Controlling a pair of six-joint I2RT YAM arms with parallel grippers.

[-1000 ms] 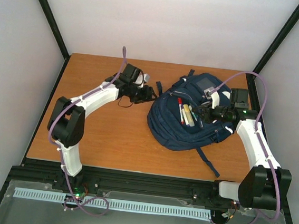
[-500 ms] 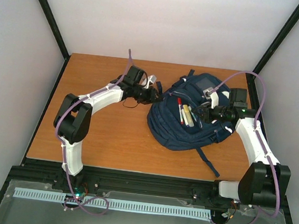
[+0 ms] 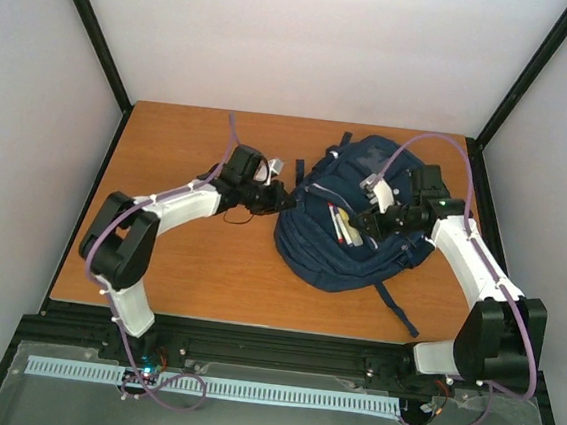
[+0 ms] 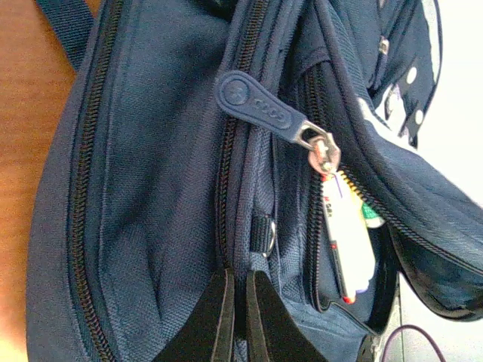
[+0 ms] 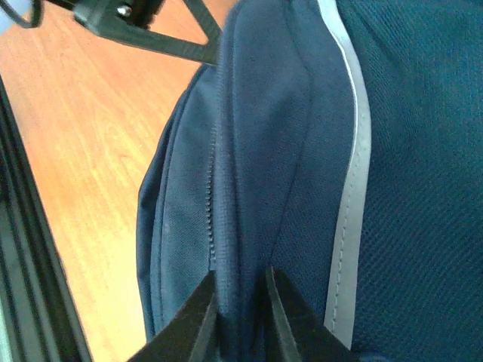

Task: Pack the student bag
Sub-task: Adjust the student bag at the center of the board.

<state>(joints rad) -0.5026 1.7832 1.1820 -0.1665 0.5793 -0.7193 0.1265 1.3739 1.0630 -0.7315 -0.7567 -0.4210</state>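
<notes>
The bag (image 4: 151,188) ran off the edges of the 2 wrist views, and the pens (image 4: 349,241) inside it were partly hidden by its fabric.

Overhead view: illumination is bright, diffuse and even. The arms cast only faint, soft-edged shadows on the bench (image 3: 218,267). The student bag (image 3: 339,258) renders dark, with little fabric detail.

Left wrist view: the upper right corner is overexposed to white. The zipper pull (image 4: 260,107) is sharp. The left hand (image 4: 240,275) shows as a near-black silhouette.

Right wrist view: the fabric weave is sharp, the reflective stripe (image 5: 351,188) reads bright grey, and the right hand (image 5: 241,275) is slightly blurred.
</notes>
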